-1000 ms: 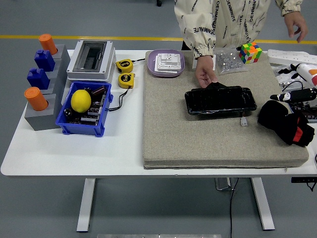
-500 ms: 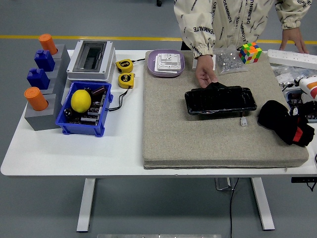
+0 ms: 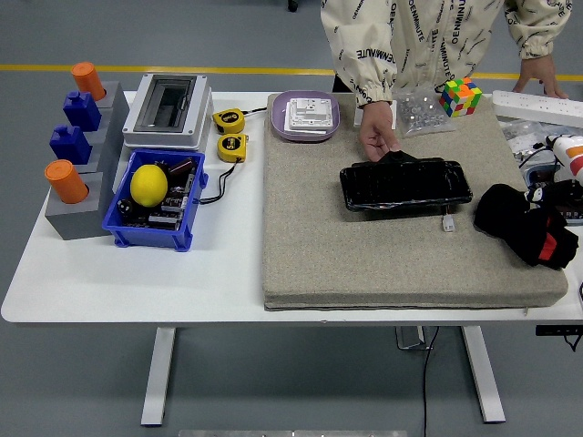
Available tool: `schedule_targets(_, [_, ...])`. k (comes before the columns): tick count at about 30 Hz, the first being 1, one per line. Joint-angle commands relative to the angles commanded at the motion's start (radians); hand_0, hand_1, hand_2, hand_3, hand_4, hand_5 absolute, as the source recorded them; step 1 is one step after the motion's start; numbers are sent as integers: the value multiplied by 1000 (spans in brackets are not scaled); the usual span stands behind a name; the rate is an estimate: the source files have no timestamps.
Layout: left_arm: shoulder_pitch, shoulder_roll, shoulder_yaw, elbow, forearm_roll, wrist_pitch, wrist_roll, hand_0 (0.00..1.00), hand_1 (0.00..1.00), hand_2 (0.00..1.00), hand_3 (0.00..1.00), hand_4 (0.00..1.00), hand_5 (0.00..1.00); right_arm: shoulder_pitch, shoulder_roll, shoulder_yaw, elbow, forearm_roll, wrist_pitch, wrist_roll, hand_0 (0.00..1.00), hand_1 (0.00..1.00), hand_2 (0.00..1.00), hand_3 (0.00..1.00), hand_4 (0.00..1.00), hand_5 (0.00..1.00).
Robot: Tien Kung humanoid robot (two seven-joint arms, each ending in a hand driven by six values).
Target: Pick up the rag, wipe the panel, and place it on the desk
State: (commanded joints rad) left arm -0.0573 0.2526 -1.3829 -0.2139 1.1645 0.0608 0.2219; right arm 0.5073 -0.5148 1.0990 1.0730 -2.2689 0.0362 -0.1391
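Head view, right edge: where did we find the right hand (image 3: 566, 153)?

— Only partly in frame, at the table's far right, just past the rag (image 3: 524, 223). A second earlier we saw it stretched further in over the mat (image 3: 364, 259); it had drawn back toward the edge. Whether it was released or clenched, we could not tell. It held nothing that we could see.

— And the rag?

— It lay where it had been, a dark heap with a red patch on the mat's right end, not lifted. The panel (image 3: 405, 185) sat near it, flat in the middle of the mat, with a person's hand (image 3: 378, 141) on its far edge.

— Anything else moved?

— The person's other hand (image 3: 537, 73) had come down beside the power strip (image 3: 537, 105). We judged the pick-up had not started and that the hand had come down nearer a grasp, so the wiping and setting down were all ahead.

— The surface?

— We saw a felt-like grey mat on a white table (image 3: 137, 287). On its far edge stood a purple plate (image 3: 282, 123) and a colour cube (image 3: 461, 96). Left of the mat stood a blue bin (image 3: 150, 238) holding a lemon (image 3: 148, 185).

— The room?

— We saw a grey floor with a yellow line (image 3: 182, 69) behind the table.
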Motion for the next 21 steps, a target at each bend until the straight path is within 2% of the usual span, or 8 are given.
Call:
schedule_targets(11, [1,2,2,-2,1,0,0,635,658,683,574,612,509,-47,59,69,45,0,50,-114,772,727,819,822,998,633])
schedule_targets(21, [4,4,7,-2,0,0,0,634,657,683,573,613,510,-77,117,91,60,0,38,-153,774,725,817,815,998,629])
